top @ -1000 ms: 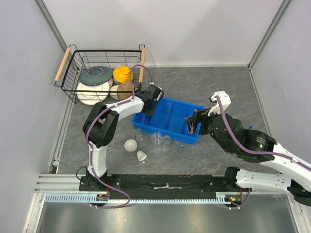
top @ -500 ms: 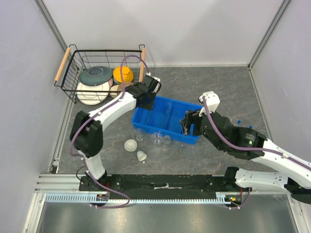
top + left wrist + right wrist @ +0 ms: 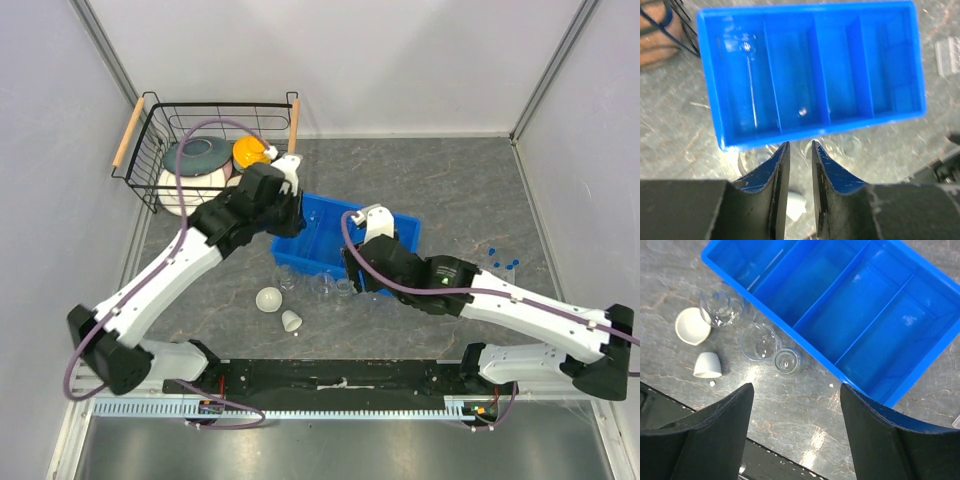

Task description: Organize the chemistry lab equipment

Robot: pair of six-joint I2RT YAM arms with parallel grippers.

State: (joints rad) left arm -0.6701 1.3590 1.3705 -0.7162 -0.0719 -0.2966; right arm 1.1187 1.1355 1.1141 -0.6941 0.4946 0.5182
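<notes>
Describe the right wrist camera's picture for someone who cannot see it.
A blue tray with long compartments fills the upper right, resting on a grey marbled table. Beside its lower-left edge sit three clear glass vessels and two small white cups. Two dark fingers, wide apart and holding nothing, frame the bottom.

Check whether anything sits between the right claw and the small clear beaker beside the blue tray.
Nothing visible does. The right claw hangs open over bare table, with the small clear beaker just ahead, beside the blue tray's near wall. The wider clear vessel sits to one side.
</notes>
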